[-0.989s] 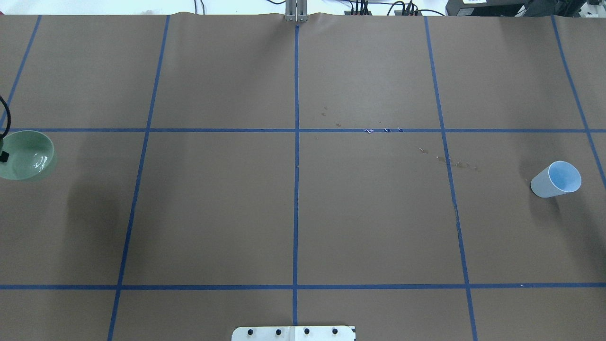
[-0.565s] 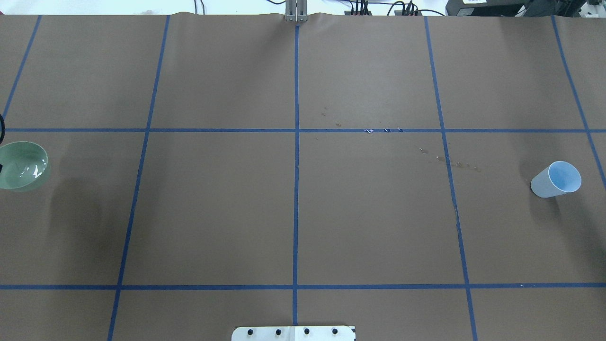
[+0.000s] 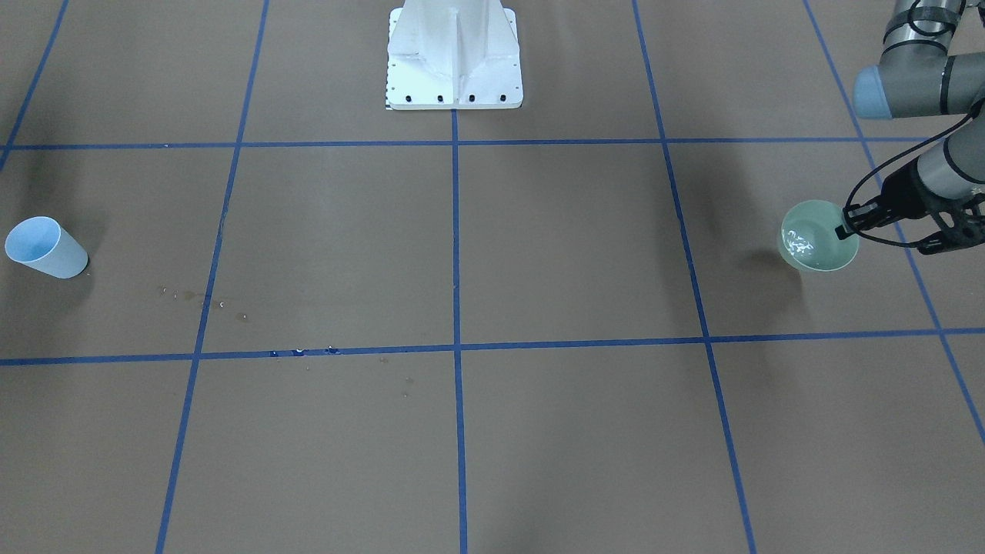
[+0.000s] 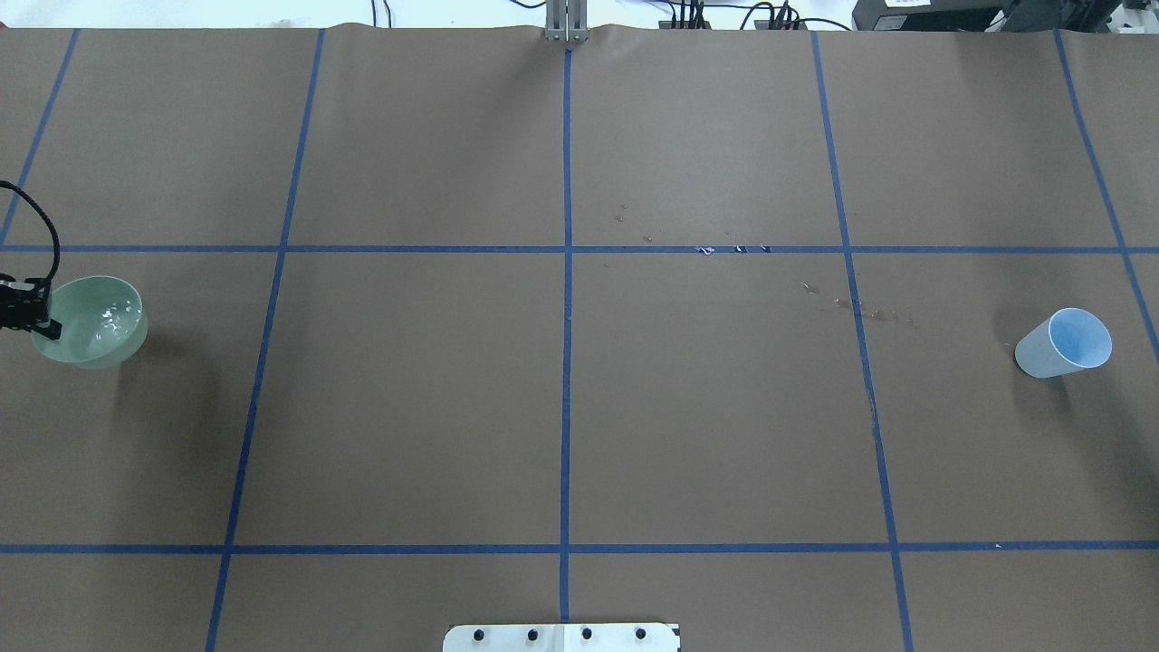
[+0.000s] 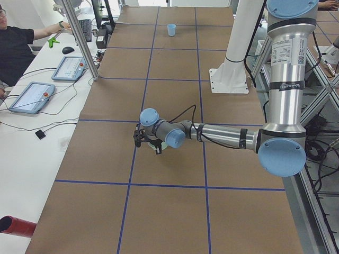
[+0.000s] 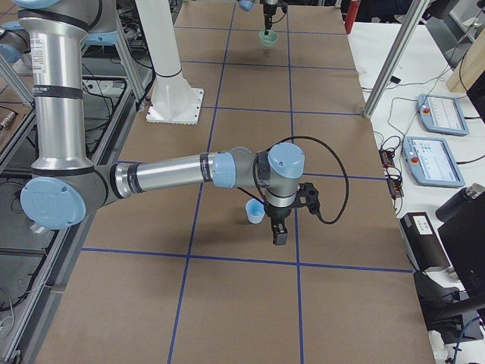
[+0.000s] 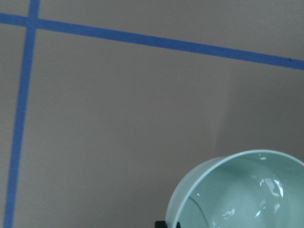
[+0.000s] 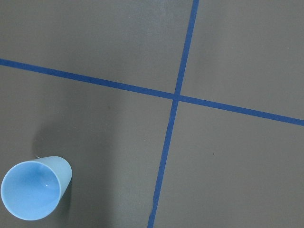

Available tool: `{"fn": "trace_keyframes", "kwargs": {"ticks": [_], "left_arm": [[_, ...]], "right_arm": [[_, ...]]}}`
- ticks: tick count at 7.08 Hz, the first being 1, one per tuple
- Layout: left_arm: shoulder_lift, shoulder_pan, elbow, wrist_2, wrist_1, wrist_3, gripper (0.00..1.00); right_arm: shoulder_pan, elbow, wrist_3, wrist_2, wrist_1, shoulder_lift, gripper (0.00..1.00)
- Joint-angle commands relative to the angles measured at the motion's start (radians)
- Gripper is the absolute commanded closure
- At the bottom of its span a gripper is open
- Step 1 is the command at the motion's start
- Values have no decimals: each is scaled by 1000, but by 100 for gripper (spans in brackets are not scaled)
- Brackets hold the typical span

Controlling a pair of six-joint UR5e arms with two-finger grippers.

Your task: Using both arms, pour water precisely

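My left gripper (image 4: 43,319) is shut on the near rim of a pale green bowl (image 4: 95,337) and holds it above the table's far left. It also shows in the front view (image 3: 845,228) with the bowl (image 3: 816,258). The water (image 4: 110,317) glints inside the bowl, as in the left wrist view (image 7: 268,185). A light blue cup (image 4: 1064,342) stands empty at the far right; the right wrist view shows it from above (image 8: 32,194). My right gripper (image 6: 277,230) hangs beside the cup (image 6: 255,211). I cannot tell whether it is open or shut.
Small wet spots (image 4: 869,312) lie on the brown paper right of centre. The white pedestal (image 3: 454,54) stands at the robot's side of the table. An operator (image 5: 13,45) and tablets (image 5: 32,96) are beside the table.
The left gripper has carried the bowl to the right, further into the overhead view, after a brief drift left. The water ripples. The cup has not moved.
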Motion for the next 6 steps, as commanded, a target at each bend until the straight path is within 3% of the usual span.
{"fn": "trace_keyframes", "kwargs": {"ticks": [1, 2, 3, 4, 6], "left_arm": [[-12, 50, 57, -2, -87, -65, 100], [-24, 60, 71, -2, -90, -76, 100], [-34, 61, 71, 0, -93, -69, 40], [-34, 59, 54, -3, -89, -69, 0], [-25, 56, 24, -2, -85, -66, 0]], "right_arm": [[0, 0, 0, 0, 0, 0, 0], [0, 2, 0, 0, 0, 0, 0], [0, 3, 0, 0, 0, 0, 0], [0, 3, 0, 0, 0, 0, 0], [0, 3, -2, 2, 0, 0, 0]]}}
